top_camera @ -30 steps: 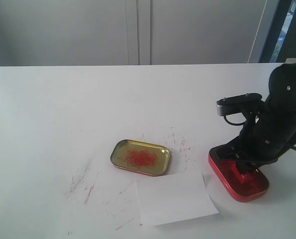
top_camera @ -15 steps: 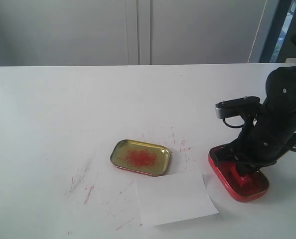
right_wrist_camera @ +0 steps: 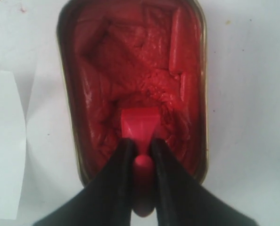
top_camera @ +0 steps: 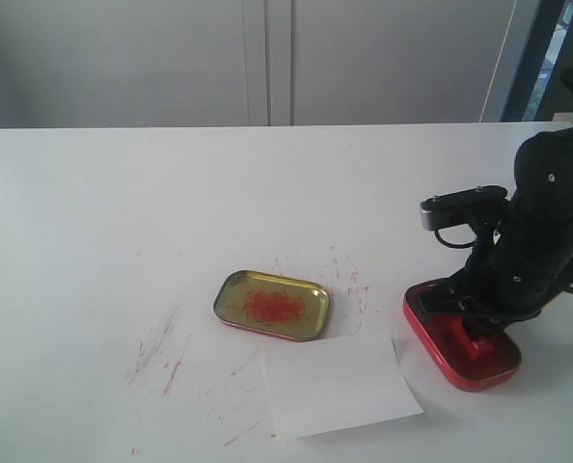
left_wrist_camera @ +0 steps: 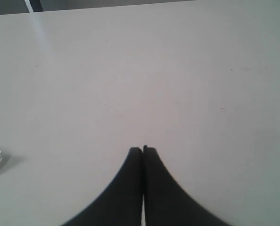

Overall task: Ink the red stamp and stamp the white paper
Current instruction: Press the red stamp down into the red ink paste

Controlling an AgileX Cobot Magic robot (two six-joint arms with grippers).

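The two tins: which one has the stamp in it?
The red tin on the right, full of red ink; the gold tin holds only smears.

Stamp [right_wrist_camera: 139, 125] in ink tin [top_camera: 426, 343] at right, paper [top_camera: 340, 386] left of it, second tin [top_camera: 232, 299] behind paper.

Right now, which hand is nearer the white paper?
Right. The right hand holds the red stamp in the red tin beside the white paper; the left hand is over bare table, outside the exterior view.

Bright diffuse light; faint soft shadows; wrist views slightly blurred, washed out.
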